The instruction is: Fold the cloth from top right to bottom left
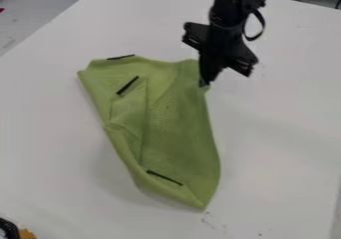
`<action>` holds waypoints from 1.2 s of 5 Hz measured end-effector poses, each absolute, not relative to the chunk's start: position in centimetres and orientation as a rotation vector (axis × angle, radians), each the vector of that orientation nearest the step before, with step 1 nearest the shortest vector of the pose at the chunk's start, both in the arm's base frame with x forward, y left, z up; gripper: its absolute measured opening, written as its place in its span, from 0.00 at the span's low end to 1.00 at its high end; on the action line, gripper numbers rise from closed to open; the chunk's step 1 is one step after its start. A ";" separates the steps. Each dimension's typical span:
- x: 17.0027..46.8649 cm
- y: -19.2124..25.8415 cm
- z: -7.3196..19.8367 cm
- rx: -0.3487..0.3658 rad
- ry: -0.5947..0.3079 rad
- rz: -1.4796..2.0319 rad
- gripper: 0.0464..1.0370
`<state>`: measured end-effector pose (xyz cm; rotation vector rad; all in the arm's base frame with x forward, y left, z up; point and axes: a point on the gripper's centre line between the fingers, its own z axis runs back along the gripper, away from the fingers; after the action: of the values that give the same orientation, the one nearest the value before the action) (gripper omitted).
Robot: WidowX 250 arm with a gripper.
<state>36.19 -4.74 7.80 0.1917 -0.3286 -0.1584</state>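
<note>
A green cloth (180, 128) lies rumpled and partly folded over itself on the white table, with dark strips near its top edge, its upper left and its lower end. It narrows to a point at the bottom. The black gripper (204, 83) hangs at the cloth's top right corner, its tips touching or just over the edge there. Whether the tips hold any fabric, I cannot tell.
The white table (279, 133) extends on both sides of the cloth. At the bottom left corner of the view are a black curved item (9, 229) and a small orange-yellow piece (27, 234). Dark objects stand beyond the table's top right edge.
</note>
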 end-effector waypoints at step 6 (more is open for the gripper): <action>25.9 8.1 5.4 0.186 -0.341 0.099 0.47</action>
<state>25.92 8.07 5.37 0.1857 -0.3407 0.0992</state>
